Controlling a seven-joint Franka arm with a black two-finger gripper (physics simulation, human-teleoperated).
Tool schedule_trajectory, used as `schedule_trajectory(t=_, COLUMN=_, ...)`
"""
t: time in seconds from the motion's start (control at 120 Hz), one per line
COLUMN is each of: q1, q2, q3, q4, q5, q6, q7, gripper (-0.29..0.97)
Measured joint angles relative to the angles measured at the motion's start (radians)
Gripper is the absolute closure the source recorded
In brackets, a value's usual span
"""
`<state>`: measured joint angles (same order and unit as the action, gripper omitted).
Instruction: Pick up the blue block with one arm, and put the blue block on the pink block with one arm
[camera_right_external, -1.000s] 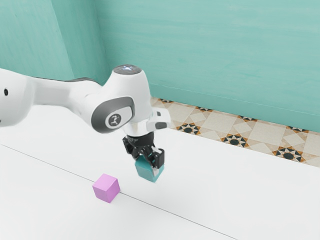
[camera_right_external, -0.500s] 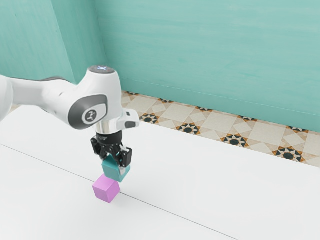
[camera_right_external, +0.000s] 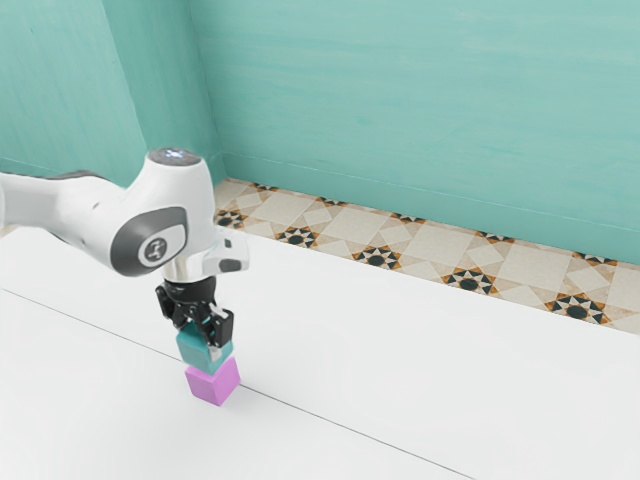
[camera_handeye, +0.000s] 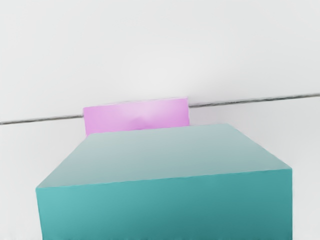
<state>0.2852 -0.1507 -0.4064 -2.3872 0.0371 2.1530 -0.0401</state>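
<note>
— Where does everything stand?
— The white counter (camera_right_external: 450, 380) lies under my arm (camera_right_external: 90, 215). The pink block (camera_right_external: 212, 382) sits on it, and the blue block (camera_right_external: 203, 351) hangs level just above the pink block, not yet set down on it. It's a cube, no long axis, its faces roughly square with the pink block's.
— Your grip?
— My fingers (camera_right_external: 223, 326) pinch the blue block's two sides. A second ago it hung tilted and higher, toward the exterior view's right of the pink block.
</note>
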Motion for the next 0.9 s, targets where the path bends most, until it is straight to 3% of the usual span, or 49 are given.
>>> schedule_trajectory(t=0.317, q1=0.005, q2=-0.031, q3=0.002, q4=-0.048, q5=-0.001, q6=0.011, q7=0.043, gripper=0.39)
schedule_trajectory(t=0.9, q1=0.025, q2=0.05, q3=0.006, q4=0.006, q5=0.001, q6=0.017, q7=0.081, gripper=0.39)
